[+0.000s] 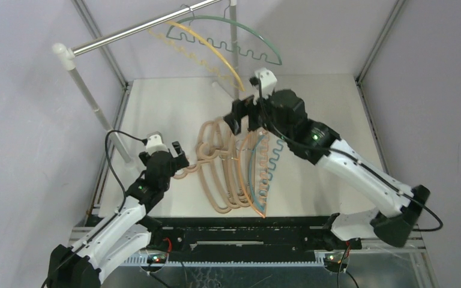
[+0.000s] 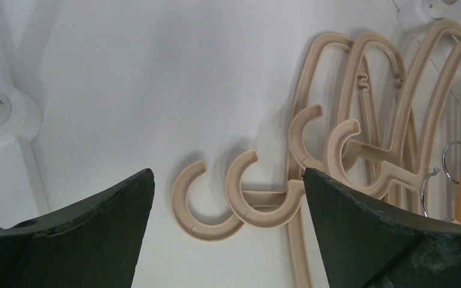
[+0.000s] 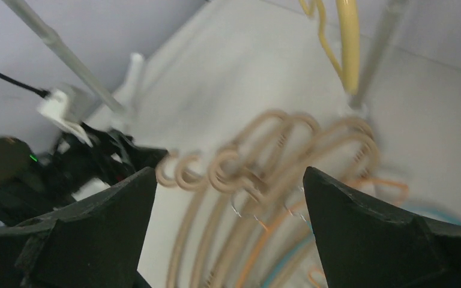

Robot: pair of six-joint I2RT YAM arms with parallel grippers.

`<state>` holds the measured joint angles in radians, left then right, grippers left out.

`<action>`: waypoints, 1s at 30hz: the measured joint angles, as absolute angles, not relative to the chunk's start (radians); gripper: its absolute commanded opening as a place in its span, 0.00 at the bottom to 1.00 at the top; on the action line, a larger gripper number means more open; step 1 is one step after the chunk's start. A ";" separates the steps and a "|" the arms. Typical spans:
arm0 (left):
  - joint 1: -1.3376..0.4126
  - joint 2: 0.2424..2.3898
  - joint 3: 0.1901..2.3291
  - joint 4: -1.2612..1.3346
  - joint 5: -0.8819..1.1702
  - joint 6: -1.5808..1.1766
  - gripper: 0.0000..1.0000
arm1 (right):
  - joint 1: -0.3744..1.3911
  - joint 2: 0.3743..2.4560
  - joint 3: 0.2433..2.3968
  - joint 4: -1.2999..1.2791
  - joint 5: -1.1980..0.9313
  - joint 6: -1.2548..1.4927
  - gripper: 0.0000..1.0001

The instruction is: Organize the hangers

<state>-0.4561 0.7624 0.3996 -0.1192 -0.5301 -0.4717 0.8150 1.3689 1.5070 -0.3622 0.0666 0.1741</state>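
Several thick beige hangers (image 1: 216,171) lie stacked on the table, their rounded hooks pointing left. A thin orange hanger (image 1: 247,180) and a blue one (image 1: 265,162) lie against their right side. A green hanger (image 1: 234,36) and a yellow one (image 1: 213,51) hang on the rail. My left gripper (image 1: 181,157) is open and empty just left of the beige hooks (image 2: 207,201), which show between its fingers (image 2: 228,174). My right gripper (image 1: 243,117) is open and empty above the far end of the pile; its view is blurred (image 3: 229,174).
The silver rail (image 1: 138,27) runs across the back on white poles (image 1: 90,99). One pole base (image 2: 0,114) stands left of my left gripper. The yellow hanger's tip (image 3: 349,42) hangs near the far pole. Grey walls close both sides.
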 measured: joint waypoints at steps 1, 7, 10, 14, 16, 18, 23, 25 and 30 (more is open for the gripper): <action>-0.456 0.764 0.400 -0.118 -0.530 -0.472 1.00 | 0.831 1.327 1.455 -0.371 0.105 0.163 0.98; -0.456 0.772 0.400 -0.113 -0.530 -0.471 0.99 | 0.930 1.134 1.208 -0.466 0.279 0.177 0.78; -0.456 0.788 0.400 -0.111 -0.530 -0.471 0.99 | 0.993 1.102 1.067 -0.484 0.307 0.229 0.70; -0.456 0.817 0.400 -0.097 -0.528 -0.472 1.00 | 1.043 1.134 0.888 -0.486 0.295 0.303 0.65; -0.456 0.826 0.400 -0.090 -0.527 -0.472 0.99 | 1.053 1.170 0.835 -0.485 0.287 0.334 0.63; -0.456 0.830 0.400 -0.088 -0.524 -0.472 0.99 | 1.058 1.209 0.818 -0.479 0.277 0.352 0.60; -0.456 0.830 0.400 -0.083 -0.521 -0.472 1.00 | 1.061 1.317 0.818 -0.389 0.236 0.380 0.57; -0.456 0.830 0.400 -0.083 -0.521 -0.472 1.00 | 1.062 1.350 0.818 -0.360 0.219 0.389 0.57; -0.456 0.830 0.400 -0.080 -0.521 -0.473 1.00 | 1.063 1.436 0.818 -0.310 0.196 0.404 0.56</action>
<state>-0.4561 0.8303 0.3996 -0.0803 -0.5205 -0.4732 1.0630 1.4364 0.8185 -0.3096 0.1955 0.4038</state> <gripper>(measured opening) 0.994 0.573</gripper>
